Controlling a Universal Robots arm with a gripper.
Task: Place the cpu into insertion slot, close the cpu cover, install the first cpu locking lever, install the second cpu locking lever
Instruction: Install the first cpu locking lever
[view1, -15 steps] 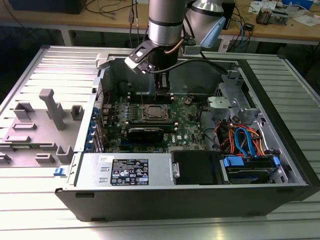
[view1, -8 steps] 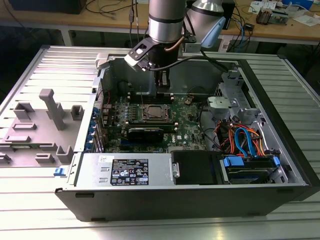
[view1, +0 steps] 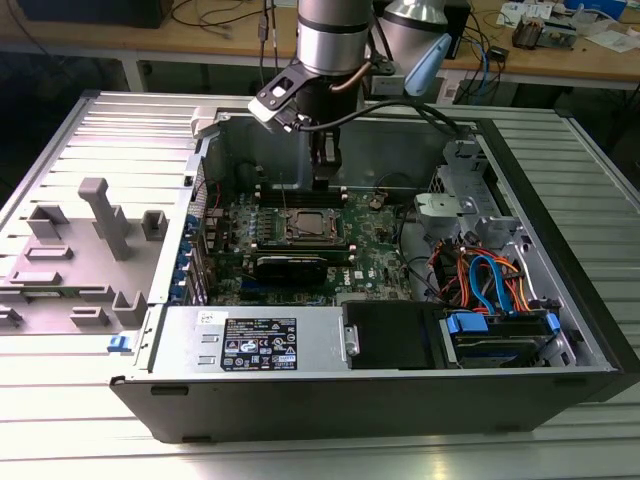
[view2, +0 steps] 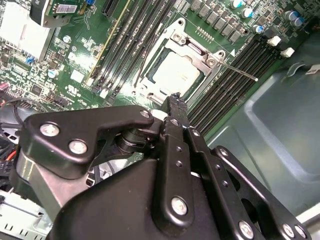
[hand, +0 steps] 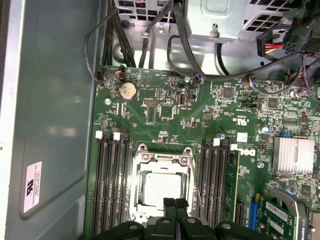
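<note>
The cpu (view2: 176, 73) (hand: 161, 187) lies flat in the insertion slot (view1: 309, 226) on the green motherboard (view1: 375, 255), its silvery top showing. The cpu cover (view2: 199, 53) (hand: 161, 159), a silver frame, lies down around it. A thin locking lever (view2: 239, 71) (hand: 197, 186) stands loose along one side of the socket. Another thin lever (view2: 148, 56) runs along the opposite side. My gripper (view1: 325, 178) (view2: 173, 100) (hand: 175, 204) hangs just above the socket's edge, shut with nothing in it.
Black memory slots (hand: 108, 180) flank the socket on both sides. The open computer case (view1: 560, 300) walls in the board, with cables (view1: 485, 275) and a drive bay at the exterior view's right. A power supply (view1: 255, 345) sits in front. Grey fixtures (view1: 105, 215) stand on the table.
</note>
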